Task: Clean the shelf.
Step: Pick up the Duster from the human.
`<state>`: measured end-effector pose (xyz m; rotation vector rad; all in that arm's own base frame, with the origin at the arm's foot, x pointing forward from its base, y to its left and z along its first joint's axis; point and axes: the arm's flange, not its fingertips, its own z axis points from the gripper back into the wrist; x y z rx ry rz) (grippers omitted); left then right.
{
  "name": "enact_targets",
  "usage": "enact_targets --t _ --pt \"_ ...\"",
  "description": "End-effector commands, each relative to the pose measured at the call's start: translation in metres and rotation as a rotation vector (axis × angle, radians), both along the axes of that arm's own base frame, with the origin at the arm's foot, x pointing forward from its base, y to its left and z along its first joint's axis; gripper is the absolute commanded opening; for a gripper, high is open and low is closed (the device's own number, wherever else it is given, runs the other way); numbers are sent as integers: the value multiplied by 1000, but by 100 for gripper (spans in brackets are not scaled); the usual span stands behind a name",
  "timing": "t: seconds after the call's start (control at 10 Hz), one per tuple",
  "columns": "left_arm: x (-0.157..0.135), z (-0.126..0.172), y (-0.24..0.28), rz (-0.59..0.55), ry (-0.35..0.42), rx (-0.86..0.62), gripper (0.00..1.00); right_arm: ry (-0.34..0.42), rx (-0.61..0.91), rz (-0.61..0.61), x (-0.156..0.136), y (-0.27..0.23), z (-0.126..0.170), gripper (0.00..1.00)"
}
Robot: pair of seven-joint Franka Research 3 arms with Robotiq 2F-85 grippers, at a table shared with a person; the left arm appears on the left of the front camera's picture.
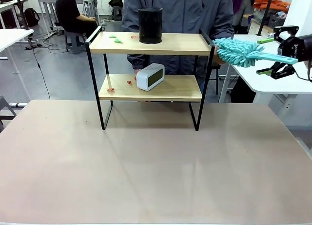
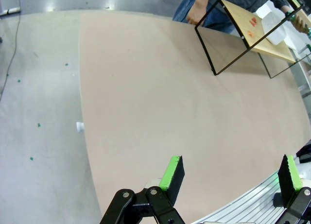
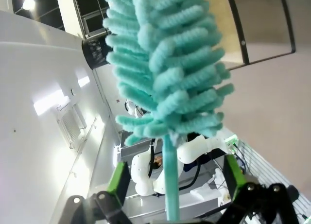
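Observation:
The shelf (image 1: 183,89) stands at the table's far side, with a person right behind it. On its top board are a black cylinder (image 1: 150,25) and green scraps (image 1: 117,39). The lower board carries a white clock (image 1: 150,76) and red scraps (image 1: 111,90). A teal fluffy duster (image 1: 239,51) hangs level by the shelf's top right corner, where the person's hand (image 1: 215,56) is at its head. Its thin handle runs between the spread fingers of my right gripper (image 1: 265,55), which stands open. The wrist view shows the duster (image 3: 170,63) and pads well apart from the handle. My left gripper (image 2: 229,178) is open over the table's near edge.
The person's other hand (image 2: 197,12) hangs behind the shelf. A white table (image 1: 278,81) stands behind my right arm, and another (image 1: 12,35) is at the far left. The brown table (image 1: 156,161) stretches bare in front of the shelf. Floor lies beyond its left edge (image 2: 82,136).

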<state>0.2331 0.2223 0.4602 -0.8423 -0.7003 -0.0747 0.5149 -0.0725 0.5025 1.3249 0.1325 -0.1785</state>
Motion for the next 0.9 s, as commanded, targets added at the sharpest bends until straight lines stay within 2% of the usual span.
enact_targets --t 0.0,0.2,0.3,0.4,0.5,0.6,0.7,0.8 --pt "1 1 -1 -7 -29 -5 100 -9 7 -31 -1 3 7 100" --pt "1 1 -1 -7 -29 -5 100 -19 -8 -50 -1 2 8 100" --pt "1 1 -1 -7 -29 -5 100 -21 -13 -64 -1 1 10 44" --pt "1 1 -1 -7 -29 -5 100 -25 -17 -64 -2 1 11 44" --pt "1 1 -1 -7 -29 -5 100 -27 -22 -63 -2 0 11 0" --pt "1 1 -1 -7 -29 -5 100 -25 -20 -69 -2 -3 11 40" --pt "1 1 -1 -7 -29 -5 100 -24 -21 -81 -3 -6 12 0" --pt "1 1 -1 -7 -29 -5 100 -23 -28 -85 -5 -8 13 0"
